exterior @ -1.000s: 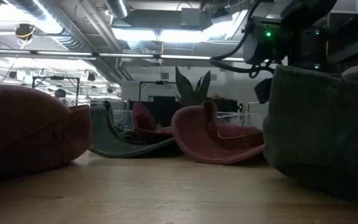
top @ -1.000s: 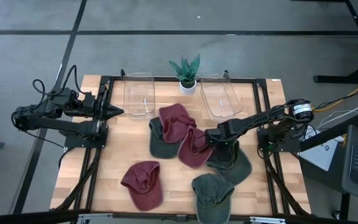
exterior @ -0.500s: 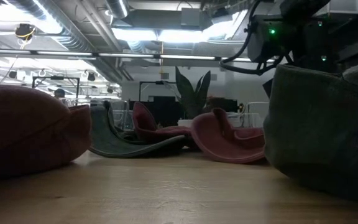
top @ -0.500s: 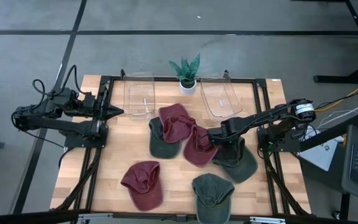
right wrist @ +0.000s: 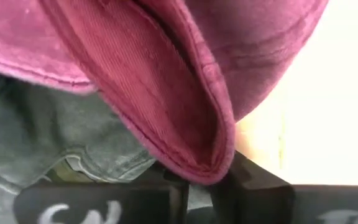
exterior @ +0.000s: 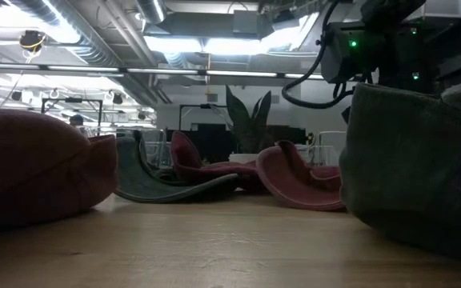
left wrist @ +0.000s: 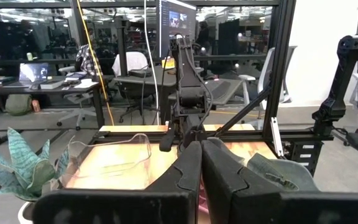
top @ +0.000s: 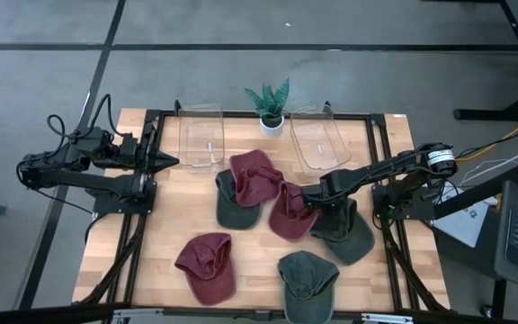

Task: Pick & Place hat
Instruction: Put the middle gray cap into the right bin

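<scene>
Two dark fingers of the right gripper [top: 310,202] pinched the folded brim of a soft maroon corduroy cap [top: 288,211], mid-surface [top: 174,220] beside a grey-green cap [top: 344,232]; the left gripper [top: 165,162] waited closed.

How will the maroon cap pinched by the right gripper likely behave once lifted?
The maroon cap folds between the right gripper fingers, so it will probably sag. Its brim looks stiffer. It overlaps a green cap, which might drag along.
</scene>
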`<state>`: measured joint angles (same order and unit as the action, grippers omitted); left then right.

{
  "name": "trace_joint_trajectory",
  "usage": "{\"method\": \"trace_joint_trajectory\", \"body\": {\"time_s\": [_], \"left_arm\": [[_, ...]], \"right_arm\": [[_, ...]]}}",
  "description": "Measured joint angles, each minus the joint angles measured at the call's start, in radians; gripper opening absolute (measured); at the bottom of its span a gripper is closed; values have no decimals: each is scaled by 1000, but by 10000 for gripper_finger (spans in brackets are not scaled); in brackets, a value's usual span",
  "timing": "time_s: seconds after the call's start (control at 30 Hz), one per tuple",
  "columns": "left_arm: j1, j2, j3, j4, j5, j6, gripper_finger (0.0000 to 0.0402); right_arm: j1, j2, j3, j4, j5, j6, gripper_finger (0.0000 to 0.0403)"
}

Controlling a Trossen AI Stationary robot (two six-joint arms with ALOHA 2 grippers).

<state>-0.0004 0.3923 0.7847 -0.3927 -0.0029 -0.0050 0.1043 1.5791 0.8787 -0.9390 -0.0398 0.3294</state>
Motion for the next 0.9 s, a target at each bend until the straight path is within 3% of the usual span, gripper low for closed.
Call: {"method": "trace_joint_trajectory", "body": {"time_s": [0.17,0.57,0.67,0.83,0.9], "left_arm": [[0,0,0,0,0,0,9],[0,0,0,0,0,0,10],[0,0,0,0,0,0,12],[0,0,0,0,0,0,11],[0,0,0,0,0,0,10]], "right_arm": [[0,0,0,-5,-17,95,46],[-1,0,0,-5,-15,231,112],[-1,0,0,-5,-20,251,98],[0,-1,0,-6,-58,249,23],[0,-3,0,-13,-59,246,15]]}}
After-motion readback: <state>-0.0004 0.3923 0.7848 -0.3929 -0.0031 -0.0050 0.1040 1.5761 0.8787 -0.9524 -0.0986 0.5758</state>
